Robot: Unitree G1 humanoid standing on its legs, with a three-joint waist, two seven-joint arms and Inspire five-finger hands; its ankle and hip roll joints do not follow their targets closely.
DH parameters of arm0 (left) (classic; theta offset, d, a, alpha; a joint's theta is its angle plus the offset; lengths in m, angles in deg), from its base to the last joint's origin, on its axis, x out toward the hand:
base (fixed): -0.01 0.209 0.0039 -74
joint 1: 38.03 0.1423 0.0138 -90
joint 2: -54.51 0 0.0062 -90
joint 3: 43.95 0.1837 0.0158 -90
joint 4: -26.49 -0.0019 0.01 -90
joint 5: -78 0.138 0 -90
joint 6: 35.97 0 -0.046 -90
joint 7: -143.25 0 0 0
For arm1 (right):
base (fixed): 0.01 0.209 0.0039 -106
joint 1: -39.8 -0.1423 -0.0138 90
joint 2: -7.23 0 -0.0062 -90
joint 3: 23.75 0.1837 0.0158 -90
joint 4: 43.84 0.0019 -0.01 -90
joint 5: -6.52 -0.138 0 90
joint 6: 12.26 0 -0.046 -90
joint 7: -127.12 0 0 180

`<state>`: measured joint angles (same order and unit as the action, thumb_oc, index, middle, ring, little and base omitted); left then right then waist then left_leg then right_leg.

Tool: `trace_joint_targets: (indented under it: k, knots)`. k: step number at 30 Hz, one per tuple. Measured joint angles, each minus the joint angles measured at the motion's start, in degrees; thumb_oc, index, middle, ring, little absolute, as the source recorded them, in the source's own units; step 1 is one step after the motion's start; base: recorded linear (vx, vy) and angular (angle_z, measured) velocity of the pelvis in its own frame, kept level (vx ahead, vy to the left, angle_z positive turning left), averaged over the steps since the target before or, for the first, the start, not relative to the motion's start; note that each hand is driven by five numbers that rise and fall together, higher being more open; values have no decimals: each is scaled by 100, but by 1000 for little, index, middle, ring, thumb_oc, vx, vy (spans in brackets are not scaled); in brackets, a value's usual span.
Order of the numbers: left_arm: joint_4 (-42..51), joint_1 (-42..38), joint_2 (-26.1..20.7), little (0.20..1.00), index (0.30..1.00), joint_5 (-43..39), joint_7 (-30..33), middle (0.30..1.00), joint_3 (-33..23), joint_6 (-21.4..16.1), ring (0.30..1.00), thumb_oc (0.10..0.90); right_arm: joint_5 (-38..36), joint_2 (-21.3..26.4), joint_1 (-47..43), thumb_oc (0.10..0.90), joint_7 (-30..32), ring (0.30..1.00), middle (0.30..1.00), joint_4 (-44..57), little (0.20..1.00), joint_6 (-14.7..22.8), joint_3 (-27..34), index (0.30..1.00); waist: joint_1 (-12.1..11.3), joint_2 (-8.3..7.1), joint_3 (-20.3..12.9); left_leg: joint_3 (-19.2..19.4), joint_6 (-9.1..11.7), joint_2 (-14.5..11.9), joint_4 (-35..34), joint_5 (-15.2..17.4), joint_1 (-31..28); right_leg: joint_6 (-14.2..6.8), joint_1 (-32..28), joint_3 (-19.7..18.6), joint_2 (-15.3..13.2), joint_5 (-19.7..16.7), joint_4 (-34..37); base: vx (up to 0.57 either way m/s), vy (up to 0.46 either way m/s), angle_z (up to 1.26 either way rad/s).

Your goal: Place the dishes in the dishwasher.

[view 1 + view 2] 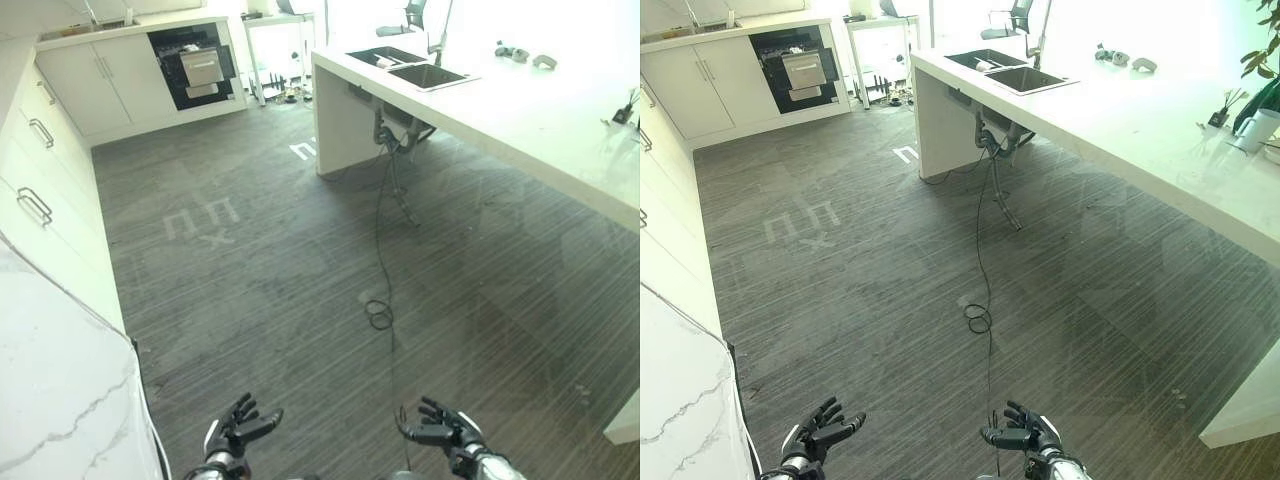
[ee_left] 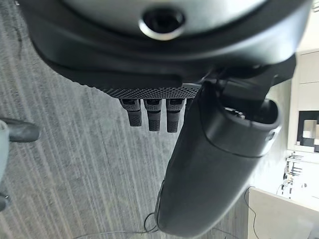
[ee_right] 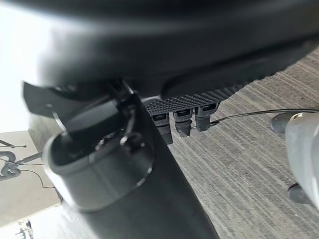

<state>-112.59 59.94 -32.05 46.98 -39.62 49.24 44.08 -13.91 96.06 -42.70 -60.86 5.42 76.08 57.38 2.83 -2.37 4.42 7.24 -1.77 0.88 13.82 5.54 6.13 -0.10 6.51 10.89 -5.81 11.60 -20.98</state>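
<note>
Far things too small to tell
Contents of the steel double sink [image 1: 410,66] and small grey objects on the white counter [image 1: 520,54] unreadable; black open dishwasher [image 1: 195,65] interior unclear.

grey striped floor [image 1: 280,280], white cabinets [image 1: 110,80], white grey-veined marble counter [image 1: 60,400], black dishwasher [image 1: 190,65].

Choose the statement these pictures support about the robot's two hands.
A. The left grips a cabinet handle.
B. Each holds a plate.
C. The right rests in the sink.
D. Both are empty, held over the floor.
D: the left hand and right hand hang open above the striped floor, holding nothing.
</note>
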Motion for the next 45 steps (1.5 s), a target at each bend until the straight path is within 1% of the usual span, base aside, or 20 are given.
trace_joint_targets:
  k: [5,6,9,10,14,16,22,28,34,36,37,38,39,40,41,42,43,44,45]
  knots:
    - [-121,-121,50,900,900,-66,-166,900,40,-39,900,800,3,-1,-79,800,-81,900,900,-54,900,35,-152,900,4,47,-31,19,2,-22,17,3,-17,9,-3,-44,24,-5,-7,4,-2,-3]
    - [-121,-140,53,900,900,-211,-177,900,107,-44,900,800,3,-5,-88,800,-95,900,900,-53,900,48,-159,900,0,65,-44,17,3,-27,22,4,-16,11,-3,-50,30,-7,-7,0,0,0]
    - [-104,-142,60,900,900,-297,-262,900,133,-44,900,800,3,-3,-88,800,-116,900,900,-54,900,53,-158,900,0,96,-72,15,5,-34,30,4,-12,11,-2,-50,35,-6,-15,0,0,0]
    - [-100,-142,71,900,900,-494,-283,900,122,-44,900,800,1,-4,-88,800,-116,900,900,-54,900,67,-158,900,0,109,-82,16,6,-42,37,4,-13,10,-2,-51,40,-5,-19,0,0,0]
    - [-71,-138,71,900,900,-675,-279,900,126,-44,900,800,0,2,-87,800,-114,900,900,-39,900,114,-157,900,0,110,-85,14,14,-56,47,0,1,-14,1,-50,49,12,-36,0,0,0]
    - [44,-99,70,900,900,-687,-280,900,125,-47,900,800,0,2,-85,800,-113,900,900,-37,900,114,-158,900,-1,111,-86,11,15,-56,50,-1,10,-11,2,-49,50,14,-41,0,0,0]
    - [18,-79,71,900,900,-688,-275,900,119,-47,900,800,-13,2,-84,800,-116,900,900,-35,900,114,-155,900,-1,110,-86,3,26,-66,55,6,11,-3,2,-46,60,21,-46,4,-11,0]
    - [26,-60,72,900,900,-694,-273,900,116,-47,900,800,-10,2,-69,800,-100,900,900,306,900,119,-157,900,9,111,-87,-3,38,-81,56,10,5,16,-1,-45,75,36,-59,36,-68,0]
    - [299,7,71,900,900,-692,-246,900,109,-45,900,800,-8,8,-74,800,-35,900,900,482,900,144,-156,900,4,106,-89,-25,98,-110,26,-15,-34,76,8,-43,116,85,-98,62,-119,1]
    - [290,38,75,900,900,-691,-238,900,101,-46,900,800,-4,33,-71,800,-24,900,900,533,900,130,-163,900,-8,88,-80,26,205,-129,-117,-96,-162,111,22,-46,162,168,-193,105,-236,-16]
    - [274,68,58,900,900,-690,-232,900,99,-48,900,800,-4,57,-76,800,-20,900,900,675,900,108,-200,900,-69,42,-49,112,377,-137,-212,-203,-298,225,49,-111,173,243,-298,87,-160,-21]
    - [268,-23,-43,900,900,-687,-230,900,70,-55,900,800,-5,59,-82,800,-33,900,900,963,900,122,-230,900,-144,-278,120,204,807,-76,532,-480,48,400,162,-215,35,352,-557,118,-92,-11]
    - [273,-88,-18,900,900,-688,-232,900,36,-61,900,800,-4,102,-126,800,-64,900,900,969,900,174,-221,900,-177,-365,188,173,747,-111,1281,-636,515,478,166,-223,-28,390,-558,180,-11,7]
    - [285,-41,20,900,900,-686,-248,900,54,-64,900,800,-2,152,-136,800,-74,900,900,956,900,187,-197,900,-192,-368,244,176,635,-204,1581,-560,718,434,104,-182,48,354,-519,176,62,15]
    - [299,56,60,900,900,-682,-276,900,78,-61,900,800,-2,208,-126,800,-68,900,900,954,900,186,-132,900,-169,-243,300,241,523,-317,1475,-477,787,427,39,-117,166,360,-483,297,199,5]
    - [299,143,93,900,900,-681,-278,900,70,-55,900,800,0,269,-121,800,-68,900,900,954,900,184,-111,900,-167,-183,333,411,471,-391,1057,-462,726,421,47,-110,256,365,-437,323,227,0]
    - [286,231,125,900,900,-682,-273,900,54,-46,900,800,0,286,-109,800,-69,900,900,933,900,183,-79,900,-157,-112,342,571,429,-435,438,-498,628,356,-22,-78,338,334,-300,260,190,17]
    - [374,299,275,900,900,-672,-279,900,70,-65,900,800,3,428,-62,800,-105,900,900,972,900,232,68,900,-124,319,391,538,589,-920,221,-432,929,33,81,296,514,704,-680,381,190,24]
    - [576,295,270,900,900,-674,-309,900,81,-129,900,800,9,476,-63,800,-128,900,900,1028,900,221,170,900,-207,324,500,530,748,-1127,253,-459,1204,328,79,277,359,718,-788,401,195,23]
